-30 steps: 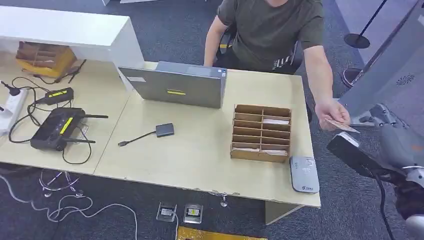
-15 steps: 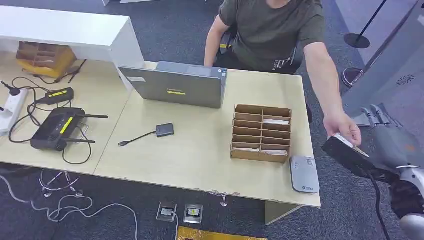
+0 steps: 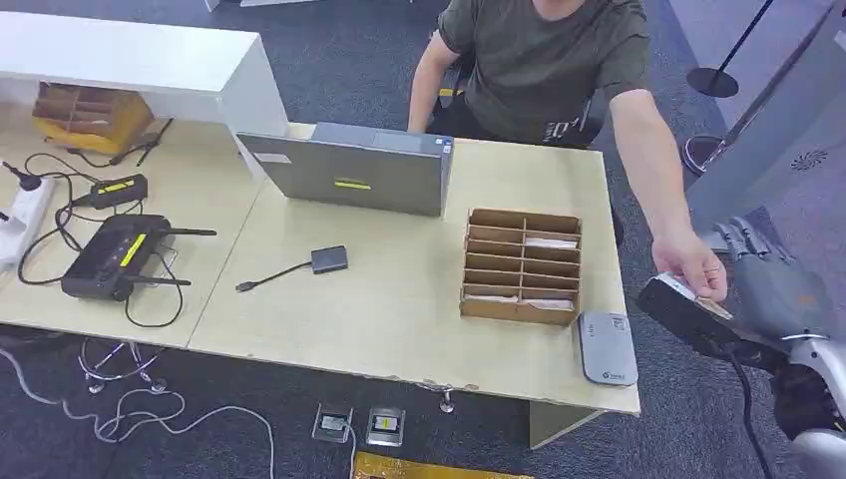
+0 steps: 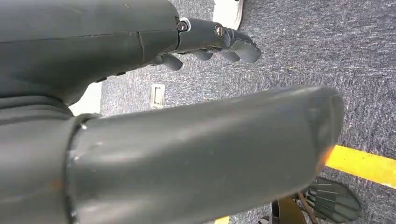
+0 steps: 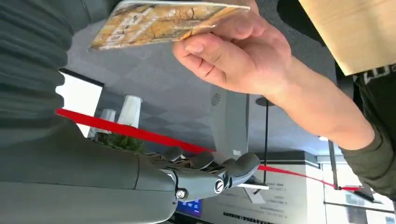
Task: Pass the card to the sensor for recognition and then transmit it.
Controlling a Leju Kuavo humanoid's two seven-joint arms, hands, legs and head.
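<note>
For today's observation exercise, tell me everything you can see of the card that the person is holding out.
The card is thin, flat and rigid-looking, with a mottled yellow-brown printed face and a pale edge; its print is too blurred to read. The person's hand pinches one end between thumb and fingers, holding it roughly level off the desk's right end, just above the robot's right hand. In the head view it shows as a small tan sliver. Whether it touches the robot's hand cannot be told.

Card [image 5: 159, 21] — thin, flat, printed in mottled yellow-brown; pinched at one end in a person's hand [image 5: 233, 56], off the bench's right end, close to the right robot hand [image 3: 768, 284]. Sensor [image 3: 607, 347] — flat grey reader with rounded corners, lying on the bench [image 3: 399, 299] at its near right corner, just beside the wooden card rack [image 3: 522, 265].
</note>
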